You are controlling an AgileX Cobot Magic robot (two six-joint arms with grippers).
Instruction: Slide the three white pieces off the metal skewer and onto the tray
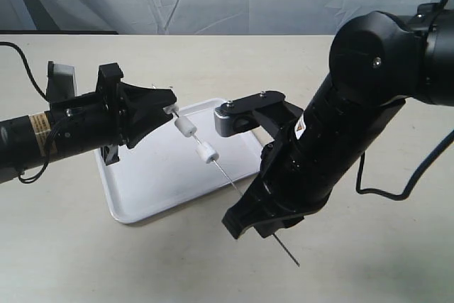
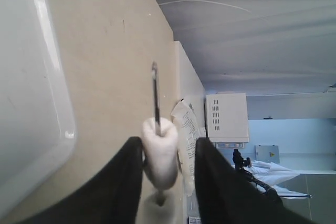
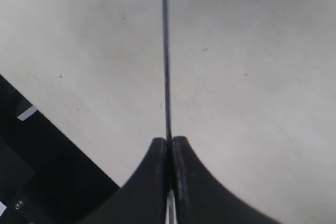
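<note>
Judging from how things lie, no piece has come off yet. All three white pieces [image 1: 186, 127] sit threaded on the metal skewer [image 1: 227, 179], and the bare tray [image 1: 142, 196] under them shows nothing dropped on it.

The right end effector [image 1: 262, 223] has its fingers [image 3: 157, 182] pressed together on the skewer's lower stretch. A short length of rod pokes out beyond it over the table [image 1: 71, 267].

At the rod's other end, the left end effector [image 1: 169, 109] has its fingers [image 2: 123, 187] drawn in around the end piece [image 2: 160, 153]. The skewer tip [image 2: 155, 82] stands just past that piece. One finger looks to be touching it, but a sliver of gap shows at the other, so I cannot tell whether it is truly pinched. The other two pieces hang between the two end effectors, nearer the left one and above the tray.

The whole job seems to be left. The end piece looks closest to sliding off the tip, and then the other two must travel the same way.
</note>
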